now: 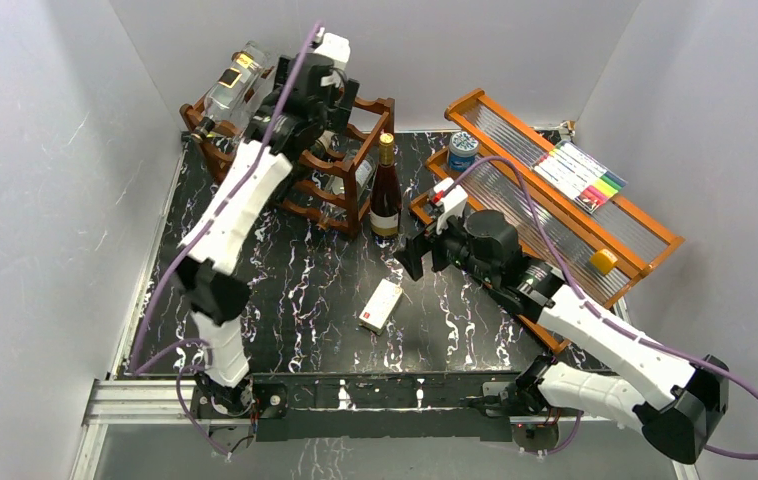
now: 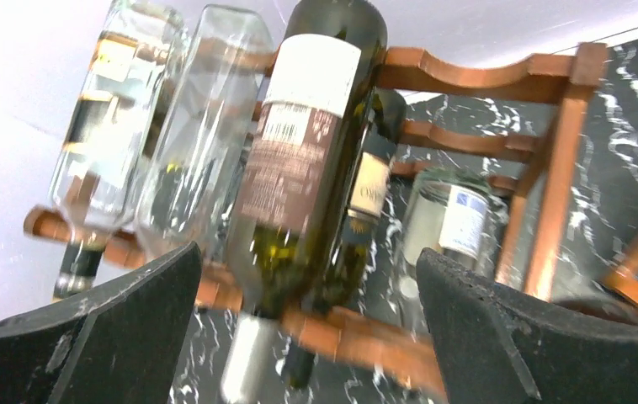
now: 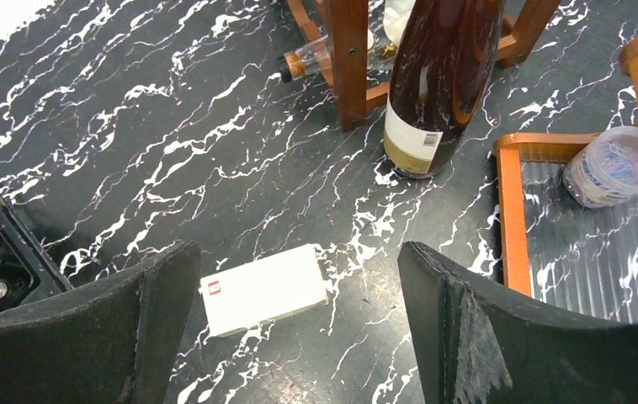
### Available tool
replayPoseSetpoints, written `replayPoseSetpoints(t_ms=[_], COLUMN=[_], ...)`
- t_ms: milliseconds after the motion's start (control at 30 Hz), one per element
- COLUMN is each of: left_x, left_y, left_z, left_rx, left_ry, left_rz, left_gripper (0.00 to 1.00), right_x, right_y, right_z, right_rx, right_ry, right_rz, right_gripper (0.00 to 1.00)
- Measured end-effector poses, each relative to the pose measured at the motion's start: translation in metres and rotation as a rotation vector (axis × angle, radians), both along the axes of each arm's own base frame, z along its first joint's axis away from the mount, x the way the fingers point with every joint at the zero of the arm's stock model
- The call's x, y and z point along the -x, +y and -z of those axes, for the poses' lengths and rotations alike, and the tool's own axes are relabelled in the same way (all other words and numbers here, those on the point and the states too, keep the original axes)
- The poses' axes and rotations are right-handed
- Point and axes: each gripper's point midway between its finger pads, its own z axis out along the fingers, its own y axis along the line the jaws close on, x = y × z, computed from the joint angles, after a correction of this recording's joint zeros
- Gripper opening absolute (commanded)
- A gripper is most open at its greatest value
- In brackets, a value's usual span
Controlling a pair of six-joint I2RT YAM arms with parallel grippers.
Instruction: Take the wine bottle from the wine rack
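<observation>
Green-glass wine bottle (image 2: 307, 151) is lying neck-first toward the left pincer (image 2: 305, 278) on the top rails of the wine rack (image 2: 467, 76), and that pincer is hovering spread wide, probably lining up on it (blurry, so contact's unclear), while the right pincer (image 3: 297, 252) is idling spread over the table (image 3: 130, 126).

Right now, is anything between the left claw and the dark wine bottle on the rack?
Nothing visible. In the wrist view the open left claw faces the dark wine bottle directly. A clear bottle lies close beside it on the wine rack and may crowd one finger.
</observation>
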Motion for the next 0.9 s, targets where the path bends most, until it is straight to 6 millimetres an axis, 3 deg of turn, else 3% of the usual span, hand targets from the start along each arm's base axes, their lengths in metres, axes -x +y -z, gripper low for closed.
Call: replayPoseSetpoints(t_ms=[100, 267, 467, 700, 900], left_x=[-0.052, -0.089, -0.102, -0.109, -0.113], left_y=[-0.009, -0.003, 0.016, 0.017, 0.017], left_z=[0.029, 0.076, 0.084, 0.092, 0.088], left_rx=[-0.113, -0.196, -0.246, -0.298, -0.307], left_ry=[0.026, 0.096, 0.095, 0.08, 0.055], left_rz=[0.003, -0.001, -0.048, -0.053, -0.055], left_gripper=[0.98, 0.98, 0.98, 0.95, 0.98], right_x=[0.005, 0.01, 0.012, 0.012, 0.01], right_y=[-0.006, -0.014, -0.021, -0.02, -0.018], right_z=[-0.009, -0.009, 0.007, 0.013, 0.019], right_rx=[-0.015, -0.022, 0.0, 0.011, 0.021], right_ry=[-0.014, -0.018, 0.014, 0.029, 0.049], right_rz=[0.003, 0.018, 0.04, 0.045, 0.048], right_gripper=[0.98, 0.98, 0.98, 0.98, 0.98])
